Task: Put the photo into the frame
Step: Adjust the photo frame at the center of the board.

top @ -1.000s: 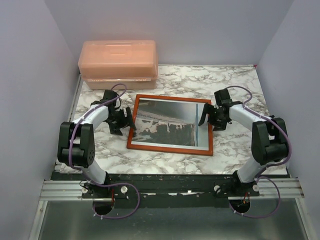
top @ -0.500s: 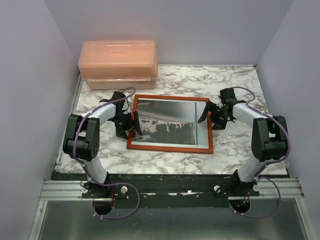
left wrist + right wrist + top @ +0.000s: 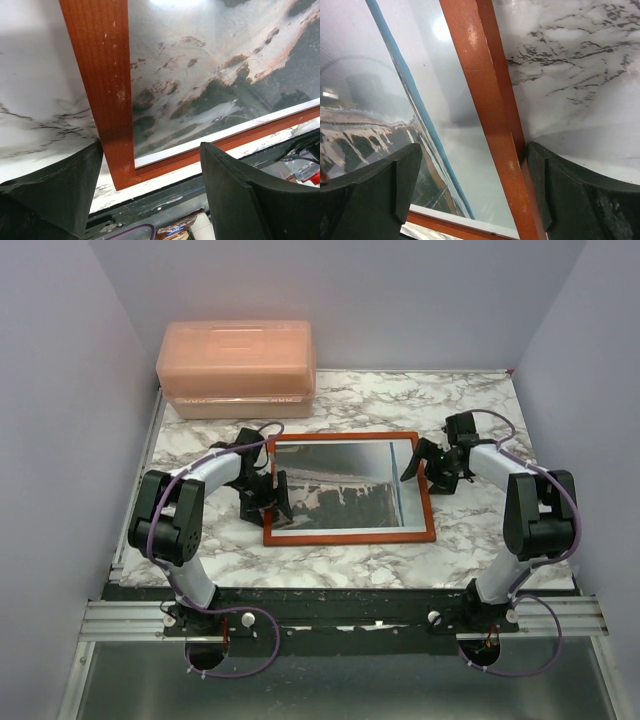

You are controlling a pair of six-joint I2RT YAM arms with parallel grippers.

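The red-orange frame (image 3: 350,536) lies flat on the marble table, front side up. The photo (image 3: 340,490), a dark streaky scene with a white and blue edge, shows inside its opening under a shiny surface. My left gripper (image 3: 268,502) is open over the frame's near left corner (image 3: 102,90). One finger (image 3: 60,185) is at the border's outer side, the other (image 3: 240,195) inside the near border. My right gripper (image 3: 425,468) is open astride the right border (image 3: 490,100). Its outer finger (image 3: 565,195) touches the border's edge, and its inner finger hangs over the photo (image 3: 380,120).
A translucent pink lidded box (image 3: 237,368) stands at the back left of the table. Grey walls close in both sides and the back. A black rail (image 3: 340,605) with the arm bases runs along the near table edge.
The frame has slid right and turned squarer to the table. My left gripper moved right and nearer, onto the frame's near left corner. My right gripper drew back slightly with the right border.
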